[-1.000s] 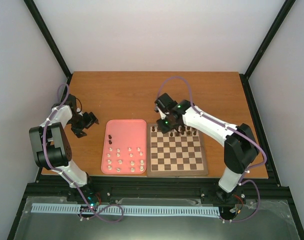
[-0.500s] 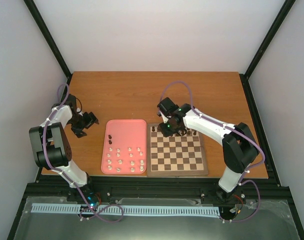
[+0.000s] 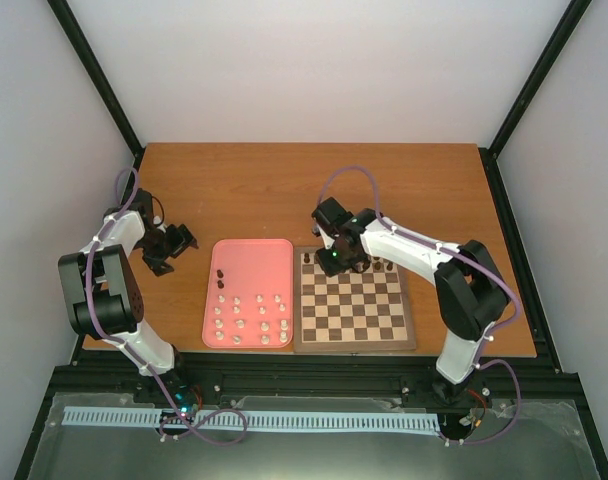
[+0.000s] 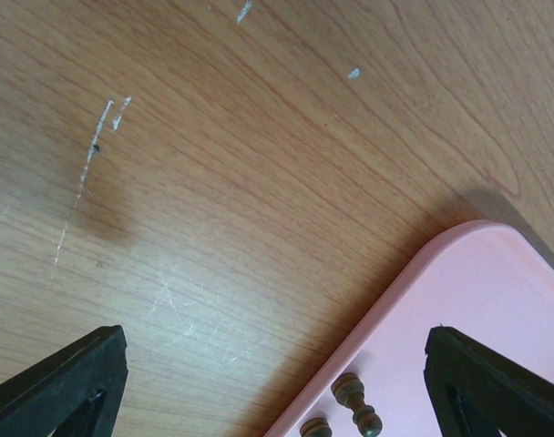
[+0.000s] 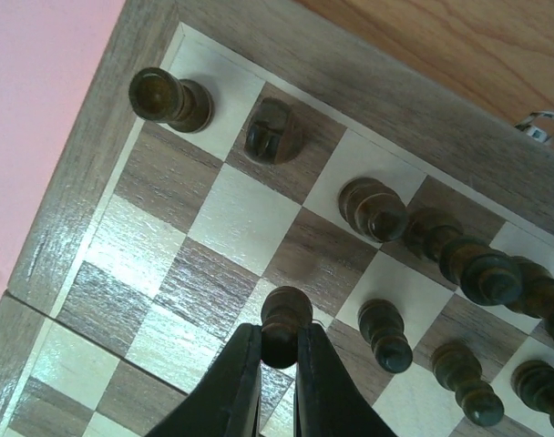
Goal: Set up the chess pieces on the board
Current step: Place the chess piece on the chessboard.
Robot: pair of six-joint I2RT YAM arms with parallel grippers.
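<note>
Wooden table (image 3: 244,190): right gripper (image 5: 279,350) has descended to the board (image 5: 76,173).
Between its fingers sits a pinched dark pawn (image 5: 286,314), nearly placed; left gripper (image 4: 272,350) gapes wide, empty.

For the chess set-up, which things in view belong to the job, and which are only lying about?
Belong: board; dark pieces on its far rows; one dark piece held by the right pincer; pink tray with cream pieces and two dark ones.
Not in use: left pincer, open over the table; white toothed strip in front of the table.
</note>
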